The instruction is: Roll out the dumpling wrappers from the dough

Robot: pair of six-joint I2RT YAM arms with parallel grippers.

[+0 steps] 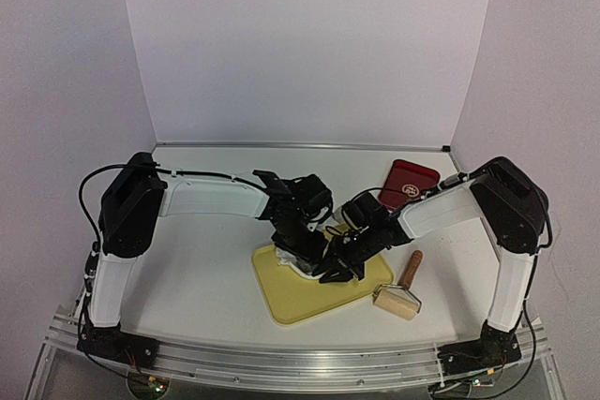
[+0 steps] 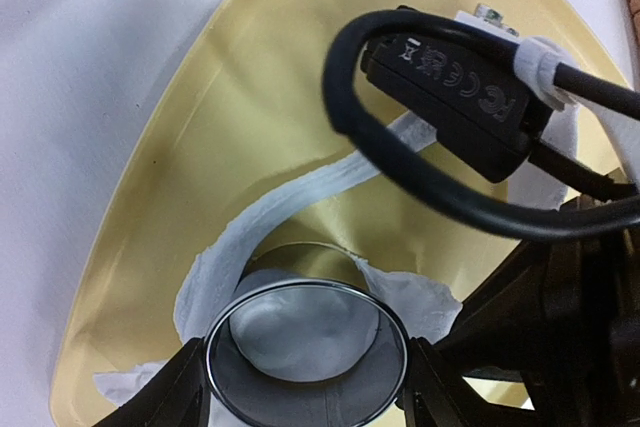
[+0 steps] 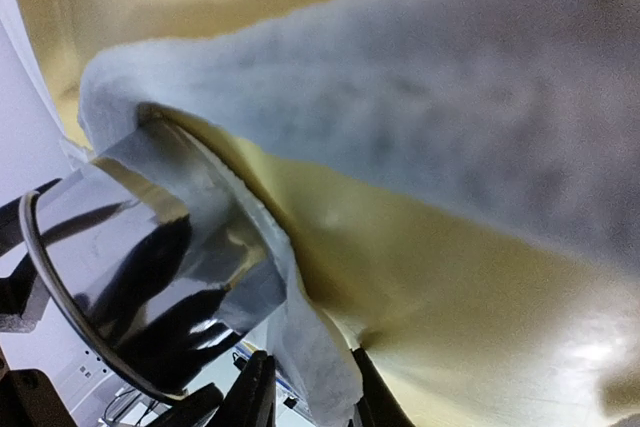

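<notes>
Now left gripper clamps the ring on the board, right gripper pinches the dough strip against it; a cable crosses overhead, roller lies right.

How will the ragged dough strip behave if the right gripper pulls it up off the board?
Probably floppy: the strip is thin and curls up off the board. Likely to tear, given its ragged edges and narrow neck beside the cutter. It may stick or stretch rather than slip where the right gripper pinches its edge.
</notes>
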